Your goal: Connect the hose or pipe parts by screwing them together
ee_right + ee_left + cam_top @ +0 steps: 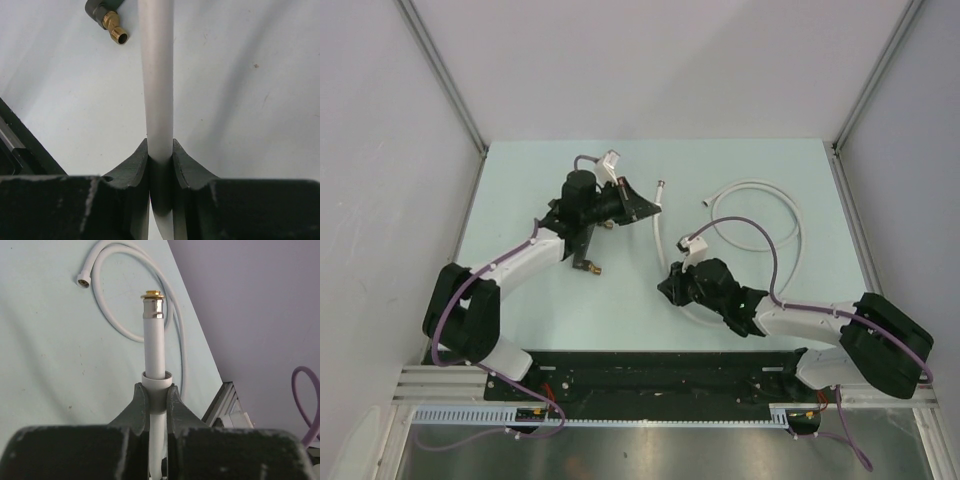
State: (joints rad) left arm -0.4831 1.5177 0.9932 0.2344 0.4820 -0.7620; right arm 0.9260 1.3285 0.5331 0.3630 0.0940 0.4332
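Note:
The white hose point(768, 222) lies looped on the right of the table. My left gripper point(648, 207) is shut on its white collar point(155, 381). The silvery, brass-tipped end connector point(153, 304) sticks out beyond the fingers point(139, 402). The hose's other end connector point(82, 281) rests on the table. My right gripper point(160, 148) is shut on the same hose point(156, 75) further along, near the table's middle point(672, 286). The dark tap fitting point(587, 262) lies beside the left arm, and its brass threaded end point(118, 33) shows in the right wrist view.
Purple cables point(790, 300) run along both arms. Grey walls with aluminium posts point(450, 90) close in the table at the sides and back. A black base plate point(660, 375) and a metal rail point(650, 420) run along the near edge.

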